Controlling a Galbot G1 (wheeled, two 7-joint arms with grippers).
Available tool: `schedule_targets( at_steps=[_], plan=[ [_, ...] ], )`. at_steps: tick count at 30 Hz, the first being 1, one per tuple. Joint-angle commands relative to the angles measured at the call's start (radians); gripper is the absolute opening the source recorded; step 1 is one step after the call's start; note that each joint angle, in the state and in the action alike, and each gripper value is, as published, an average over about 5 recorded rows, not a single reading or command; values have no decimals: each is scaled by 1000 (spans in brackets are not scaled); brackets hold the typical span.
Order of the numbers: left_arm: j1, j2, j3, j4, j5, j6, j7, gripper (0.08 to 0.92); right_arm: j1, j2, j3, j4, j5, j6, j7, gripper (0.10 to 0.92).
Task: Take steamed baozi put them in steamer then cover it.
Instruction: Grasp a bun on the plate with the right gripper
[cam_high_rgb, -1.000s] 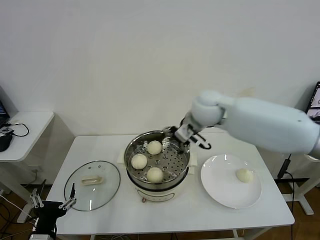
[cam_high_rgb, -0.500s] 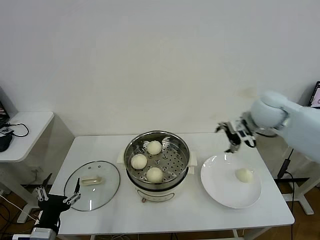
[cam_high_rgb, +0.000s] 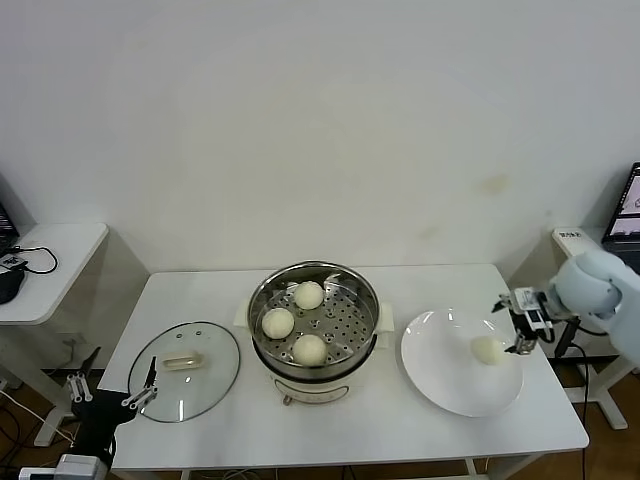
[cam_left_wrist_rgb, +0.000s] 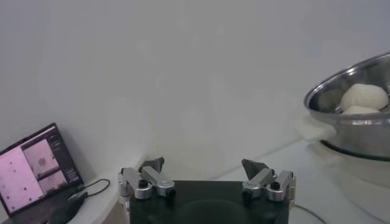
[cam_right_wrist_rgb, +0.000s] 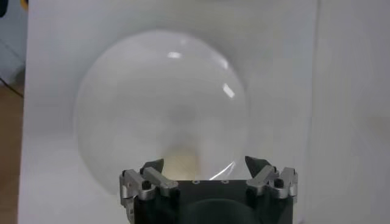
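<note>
The right gripper (cam_high_rgb: 520, 322) has swung from the steamer (cam_high_rgb: 314, 318) to the bench's right edge — fingers spread beside the last baozi (cam_high_rgb: 488, 350), probably soft; cradle its sides lightly.

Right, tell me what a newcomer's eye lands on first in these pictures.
The shiny steamer at the table's centre stands out first, uncovered, with three steamed baozi on its perforated tray. Next, the white plate to its right holds a last bun, with the open right gripper just beside it. The glass cover lies flat on the left, near the low left gripper.
</note>
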Motion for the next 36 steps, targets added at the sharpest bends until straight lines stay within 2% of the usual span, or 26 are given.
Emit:
schedule_targets(
  at_steps=[1, 14, 22, 36],
  plan=[
    [14, -6, -13, -4, -3, 2, 1, 823, -224, 65, 173, -172, -103, 17, 5, 823],
    [30, -27, -29, -3, 0, 0, 0, 823, -189, 242, 147, -311, -146, 35, 33, 823],
    [30, -31, -33, 3, 0, -1, -1, 823, -171, 284, 135, -341, -167, 32, 35, 819],
    [25, -33, -30, 13, 0, -2, -2, 823, -152, 278, 125, -340, -192, 26, 15, 680]
  ],
)
